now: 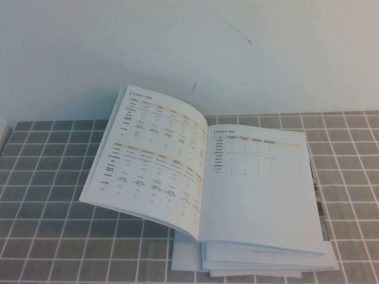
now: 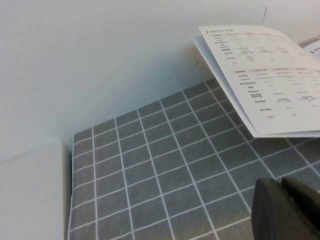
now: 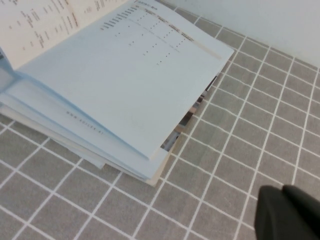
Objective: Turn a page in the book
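The book (image 1: 260, 189) lies open on a stack of booklets at the middle of the grey checked cloth. Its right page (image 3: 135, 85) rests flat, mostly blank under a small table. The left pages (image 1: 154, 160), printed with tables, stand raised at a slant off the cloth; they also show in the left wrist view (image 2: 270, 80). My left gripper (image 2: 282, 185) hovers shut and empty over bare cloth to the left of the book. Off the book's right corner, my right gripper (image 3: 283, 190) is shut on nothing above the cloth. Neither gripper appears in the high view.
Spare booklets (image 1: 254, 266) are piled under the book, their edges sticking out at the near side (image 3: 125, 165). A white box (image 2: 30, 195) sits at the cloth's far left edge. A white wall (image 1: 189, 41) rises behind the table.
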`<action>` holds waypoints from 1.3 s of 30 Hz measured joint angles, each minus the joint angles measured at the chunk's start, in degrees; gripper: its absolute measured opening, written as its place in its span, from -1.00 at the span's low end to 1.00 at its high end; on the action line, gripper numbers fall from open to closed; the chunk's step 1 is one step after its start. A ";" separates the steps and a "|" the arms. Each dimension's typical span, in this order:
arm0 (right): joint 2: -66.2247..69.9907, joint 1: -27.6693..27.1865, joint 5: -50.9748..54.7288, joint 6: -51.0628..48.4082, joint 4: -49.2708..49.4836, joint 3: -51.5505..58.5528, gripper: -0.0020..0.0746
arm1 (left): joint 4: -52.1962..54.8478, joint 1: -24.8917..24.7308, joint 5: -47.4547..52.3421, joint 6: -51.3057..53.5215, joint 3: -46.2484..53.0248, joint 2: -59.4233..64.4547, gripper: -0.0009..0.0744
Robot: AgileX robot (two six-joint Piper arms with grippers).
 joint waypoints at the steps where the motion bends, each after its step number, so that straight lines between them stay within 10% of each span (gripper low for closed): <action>1: 0.00 0.00 -0.09 0.10 0.00 0.11 -0.95 | 0.00 0.00 -0.13 0.00 0.00 0.00 -0.99; 27: 0.00 0.00 1.31 0.11 1.70 0.11 -0.95 | 0.09 0.09 -0.48 -0.93 0.39 -1.81 -0.99; 39: 0.00 0.00 1.31 0.11 1.70 0.11 -0.95 | -2.05 12.18 -2.27 -8.34 12.83 -11.22 -0.99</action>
